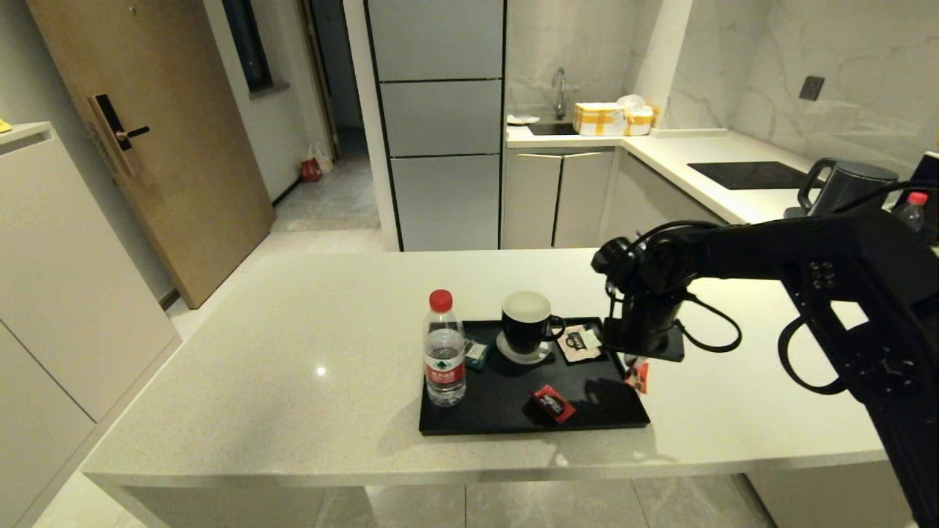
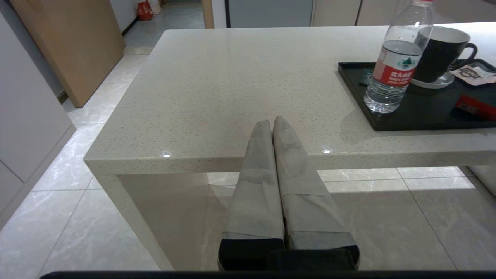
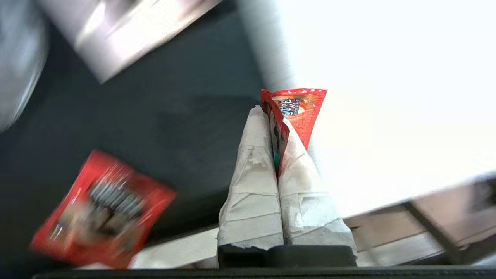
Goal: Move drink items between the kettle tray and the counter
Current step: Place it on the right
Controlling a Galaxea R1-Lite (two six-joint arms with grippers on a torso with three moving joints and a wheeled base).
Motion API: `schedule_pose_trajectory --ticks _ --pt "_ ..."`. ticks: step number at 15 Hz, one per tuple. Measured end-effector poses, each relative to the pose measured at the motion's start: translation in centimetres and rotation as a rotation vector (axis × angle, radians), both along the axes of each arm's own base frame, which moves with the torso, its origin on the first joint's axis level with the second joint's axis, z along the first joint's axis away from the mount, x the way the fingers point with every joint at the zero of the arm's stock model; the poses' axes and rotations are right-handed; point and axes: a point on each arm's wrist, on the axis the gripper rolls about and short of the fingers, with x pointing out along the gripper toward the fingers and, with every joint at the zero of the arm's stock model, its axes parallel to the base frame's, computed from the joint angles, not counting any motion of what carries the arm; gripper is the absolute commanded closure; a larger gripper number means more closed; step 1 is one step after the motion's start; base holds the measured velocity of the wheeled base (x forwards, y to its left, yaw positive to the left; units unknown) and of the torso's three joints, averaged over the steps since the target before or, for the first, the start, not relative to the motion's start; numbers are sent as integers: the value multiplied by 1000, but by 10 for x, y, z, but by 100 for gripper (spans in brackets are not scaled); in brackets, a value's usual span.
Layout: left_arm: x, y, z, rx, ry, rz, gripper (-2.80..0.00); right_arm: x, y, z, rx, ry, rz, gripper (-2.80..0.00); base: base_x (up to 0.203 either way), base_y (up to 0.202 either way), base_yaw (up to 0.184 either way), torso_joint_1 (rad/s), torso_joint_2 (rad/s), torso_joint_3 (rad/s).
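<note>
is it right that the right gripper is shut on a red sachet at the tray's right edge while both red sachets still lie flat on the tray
Not quite. Only one red sachet lies flat on the black tray. The other red sachet is pinched in the shut right gripper at the tray's right edge, as the right wrist view shows.

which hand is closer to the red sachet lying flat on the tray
Right. The right hand hangs over the tray's right edge near the flat red sachet; the left hand is off the counter's near-left edge.
</note>
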Motion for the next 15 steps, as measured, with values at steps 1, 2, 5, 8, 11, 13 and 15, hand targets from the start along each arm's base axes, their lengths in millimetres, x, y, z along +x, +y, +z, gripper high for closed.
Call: schedule_pose_trajectory --ticks 1,2,5,8,11,13,15 --pt "0 0 0 0 0 0 0 3 -25 6 0 2 -64 0 0 0 0 0 0 0" --pt "0 0 0 0 0 1 0 5 -50 10 0 10 -125 0 0 0 0 0 0 0" --pt "0 0 0 0 0 0 0 1 -114 2 21 75 -264 -280 0 0 0 0 0 0" --pt "0 0 0 0 0 0 0 2 -129 -5 66 76 -284 -280 0 0 0 0 0 0" --pt "0 0 0 0 0 0 0 2 -130 -2 124 67 -271 -280 0 0 0 0 0 0" --pt "0 0 0 0 0 0 0 3 -129 -2 114 64 -271 -280 0 0 0 0 0 0" --pt "0 0 0 0 0 0 0 4 -129 -5 102 66 -276 -280 0 0 0 0 0 0"
